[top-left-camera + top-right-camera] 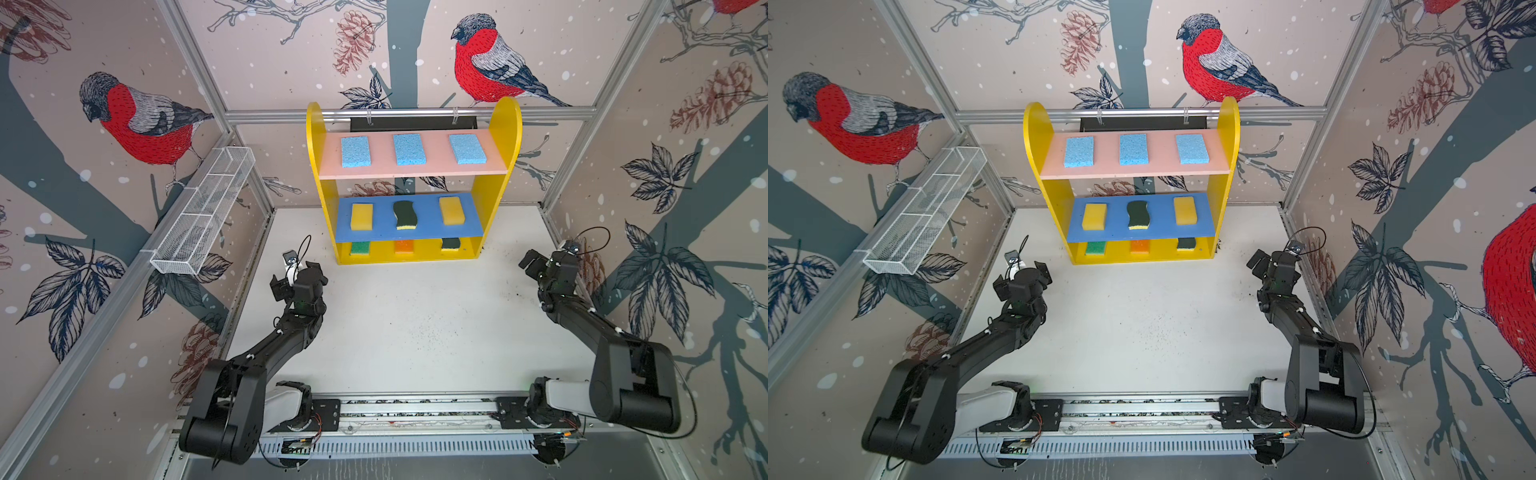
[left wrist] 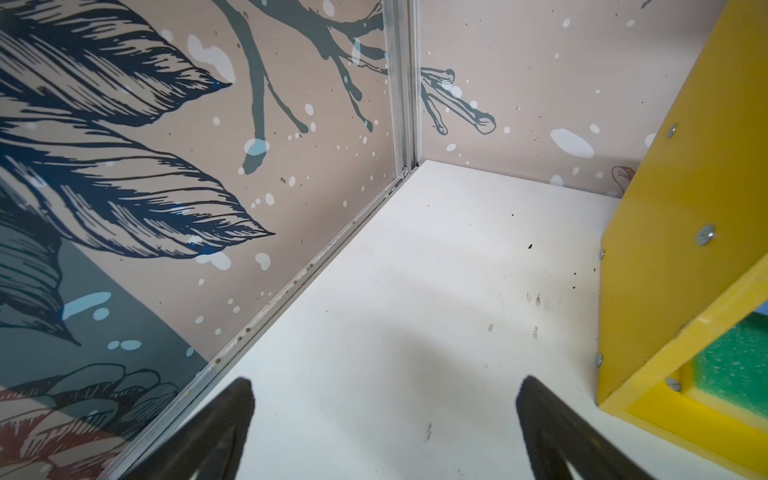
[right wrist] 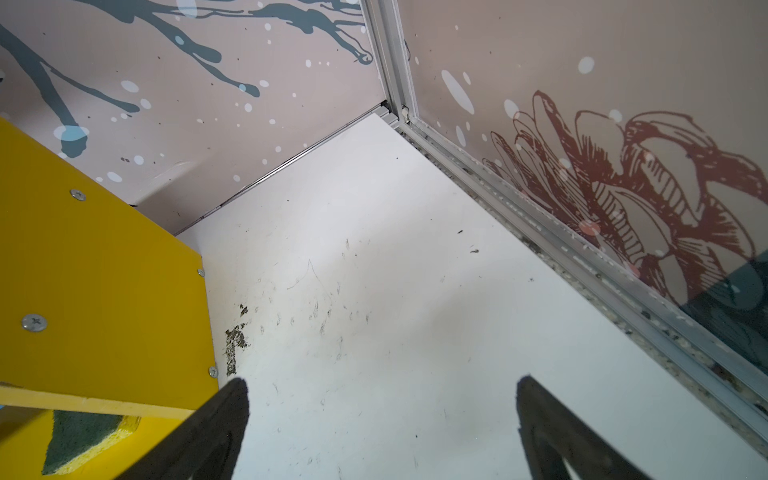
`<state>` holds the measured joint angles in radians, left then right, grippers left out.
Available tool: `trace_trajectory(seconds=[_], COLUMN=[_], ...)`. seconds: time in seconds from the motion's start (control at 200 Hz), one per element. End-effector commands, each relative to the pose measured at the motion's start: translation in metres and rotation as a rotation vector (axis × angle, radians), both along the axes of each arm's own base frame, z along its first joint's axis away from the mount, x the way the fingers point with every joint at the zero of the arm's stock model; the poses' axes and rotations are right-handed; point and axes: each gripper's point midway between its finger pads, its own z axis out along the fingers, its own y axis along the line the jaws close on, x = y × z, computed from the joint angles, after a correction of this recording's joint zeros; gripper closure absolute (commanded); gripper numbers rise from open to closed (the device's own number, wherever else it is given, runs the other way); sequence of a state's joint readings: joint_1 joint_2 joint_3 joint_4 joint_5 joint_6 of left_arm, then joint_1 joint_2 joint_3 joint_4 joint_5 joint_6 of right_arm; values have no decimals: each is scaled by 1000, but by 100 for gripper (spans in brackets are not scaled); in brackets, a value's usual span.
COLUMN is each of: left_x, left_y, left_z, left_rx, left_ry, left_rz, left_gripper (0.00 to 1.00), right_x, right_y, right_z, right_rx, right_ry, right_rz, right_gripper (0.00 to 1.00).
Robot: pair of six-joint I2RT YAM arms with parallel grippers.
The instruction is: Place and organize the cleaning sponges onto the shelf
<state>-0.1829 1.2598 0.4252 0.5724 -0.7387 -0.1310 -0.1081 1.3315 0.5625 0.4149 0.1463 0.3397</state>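
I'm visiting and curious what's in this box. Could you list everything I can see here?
shelf: one, yellow with pink and blue boards, at the back
light-blue sponges: three, pink top board
yellow sponges: two, blue board's ends
wavy scourers: two, dark green, blue board's middle and bottom right
green-topped sponge: one, bottom left
orange-topped sponge: one, bottom middle
wire basket: one, white, left wall
table: one, white
left claw: one, black, open, empty
right claw: one, black, open, empty
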Motion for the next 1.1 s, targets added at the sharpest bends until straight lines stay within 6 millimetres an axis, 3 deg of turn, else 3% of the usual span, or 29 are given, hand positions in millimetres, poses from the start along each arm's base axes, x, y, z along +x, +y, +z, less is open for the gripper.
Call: trace_trajectory(seconds=[0.0,0.315,0.61,0.815,1.096], left_x=[12,34,21,14,13], left_y=[4,-13,-24,-25,-33], left_z=[16,-4,-15,-15,-18], left_rx=[25,49,37,17,28], left_ry=[-103,-97,-162,-212,-219], left_rz=[22,-124,-225,-272,-323], left_gripper=[2,2,1,2,1], right_x=[8,-1,-4,-23,-28], right_y=[-1,1,21,53,67], right_z=[17,2,-14,-6,-8], right_rx=[-48,-116,-160,-283,-318], right_ry=[-102,-157,-160,-260,-291], right_rz=[16,42,113,197,265], right_gripper=[0,0,0,0,0])
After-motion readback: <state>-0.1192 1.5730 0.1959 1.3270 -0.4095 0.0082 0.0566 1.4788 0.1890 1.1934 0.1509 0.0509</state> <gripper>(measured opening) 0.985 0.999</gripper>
